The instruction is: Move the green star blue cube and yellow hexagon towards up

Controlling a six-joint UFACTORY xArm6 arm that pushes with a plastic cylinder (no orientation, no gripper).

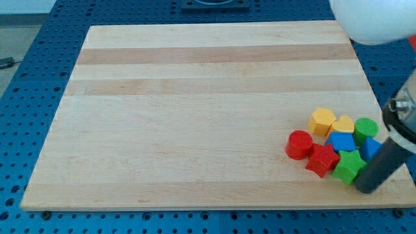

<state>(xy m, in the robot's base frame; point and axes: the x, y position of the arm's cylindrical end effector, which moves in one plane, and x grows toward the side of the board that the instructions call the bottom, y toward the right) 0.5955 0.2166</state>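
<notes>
The bench [195, 117] was a pale wooden board with lighter and darker bands running across it. All the blocks sat bunched near its lower right corner. A red cylinder [299, 144] stood at the cluster's left, touching a red star [322, 160]. Above them lay a yellow hexagon [322, 121] and a yellow heart [342, 125], side by side. A blue cube [342, 142] sat in the middle, a green star [350, 167] below it, a green cylinder [366, 129] and another blue block [371, 148] at the right.
</notes>
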